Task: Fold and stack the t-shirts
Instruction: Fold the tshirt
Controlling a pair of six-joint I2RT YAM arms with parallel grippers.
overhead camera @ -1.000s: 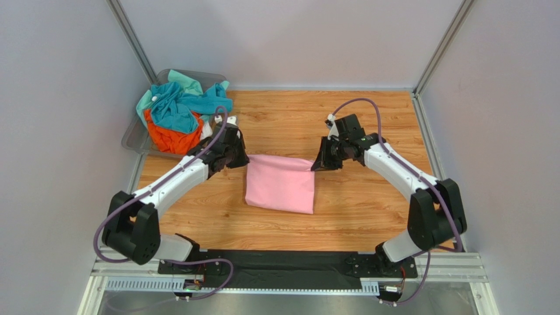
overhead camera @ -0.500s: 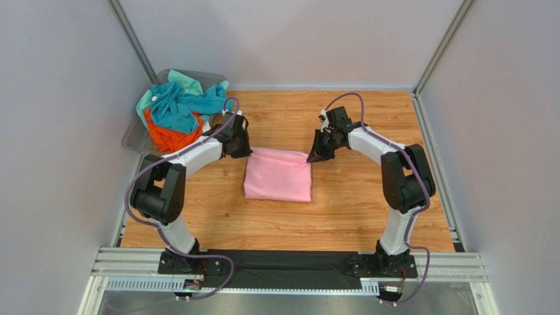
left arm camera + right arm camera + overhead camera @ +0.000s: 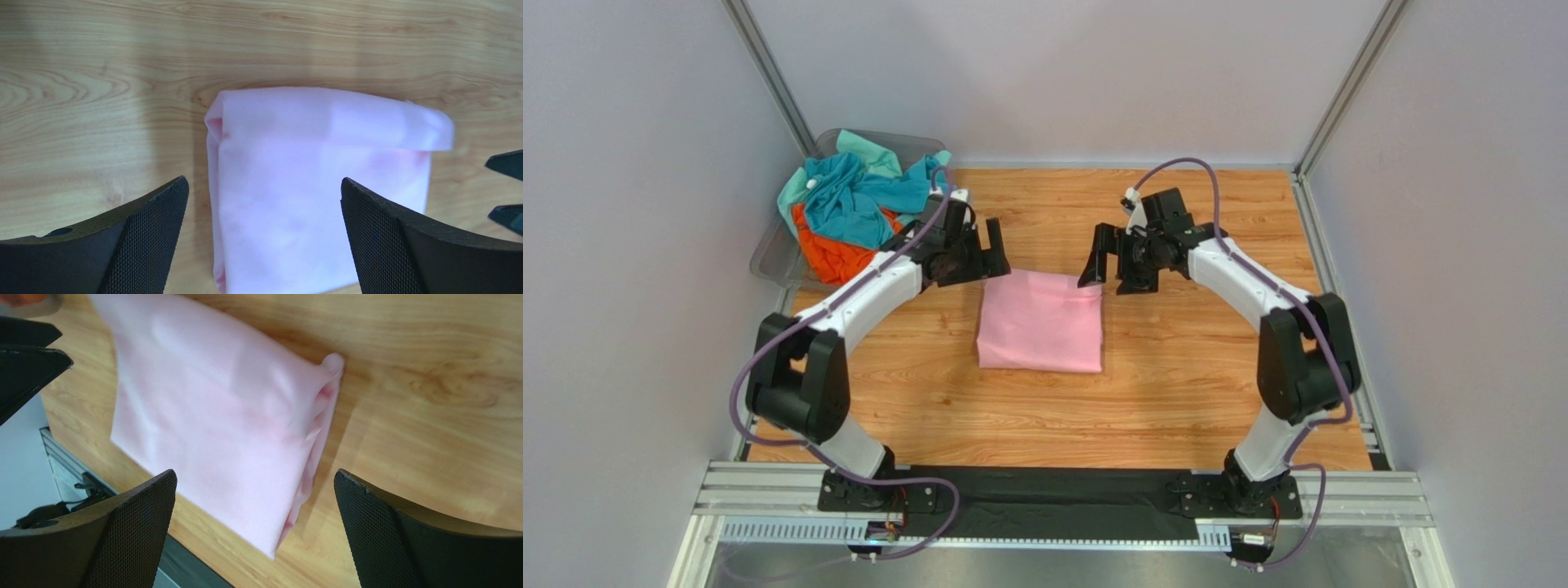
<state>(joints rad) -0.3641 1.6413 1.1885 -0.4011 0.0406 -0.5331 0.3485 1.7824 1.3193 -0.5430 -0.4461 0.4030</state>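
Observation:
A light pink t-shirt (image 3: 1041, 322) lies folded into a rectangle on the wooden table (image 3: 1210, 368). My left gripper (image 3: 990, 259) hangs open just above its far left corner, and my right gripper (image 3: 1097, 265) hangs open above its far right corner. Neither holds anything. In the left wrist view the pink t-shirt (image 3: 319, 196) lies below the wide-open left gripper (image 3: 263, 180). The right wrist view shows the t-shirt's folded edge (image 3: 215, 429) under the open right gripper (image 3: 255, 473). Teal (image 3: 844, 202), mint (image 3: 873, 153) and orange (image 3: 844, 260) t-shirts are heaped in the bin.
The grey translucent bin (image 3: 772, 262) sits at the far left corner of the table, right behind the left arm. Grey walls close in on the table at the left, right and back. A black rail (image 3: 1051, 496) runs along the near edge.
Both grippers were shut on the pink t-shirt's far corners and have now opened and let go. The shirt's far edge has dropped flat, and both grippers sit slightly farther back.

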